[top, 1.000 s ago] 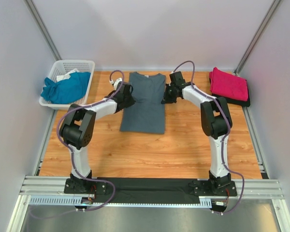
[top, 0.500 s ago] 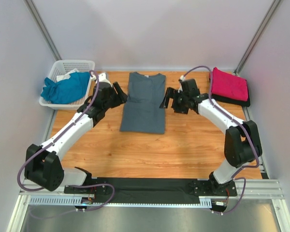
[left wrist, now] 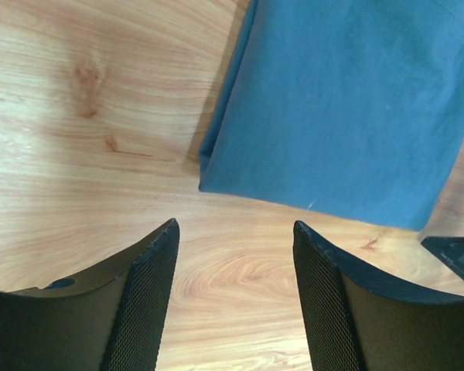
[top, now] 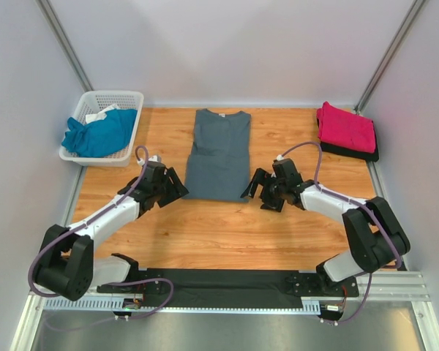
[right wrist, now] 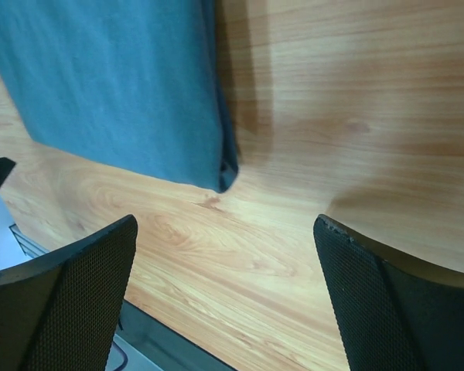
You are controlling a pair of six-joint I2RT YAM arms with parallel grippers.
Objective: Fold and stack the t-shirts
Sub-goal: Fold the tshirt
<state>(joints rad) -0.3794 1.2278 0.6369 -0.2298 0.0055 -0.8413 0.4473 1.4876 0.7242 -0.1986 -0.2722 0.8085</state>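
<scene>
While open and empty, flank near hem of grey t-shirt [top: 218, 157] laid lengthwise away: left gripper [top: 177, 191] off left corner, right gripper [top: 252, 189] off right.

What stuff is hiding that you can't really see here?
Top view: the dark cloth under the pink shirt is mostly covered; only its edge shows.
Top view: a white thing in the basket is half buried by the teal shirt.
Wrist views: the grey shirt is cut off by the picture edges.
</scene>
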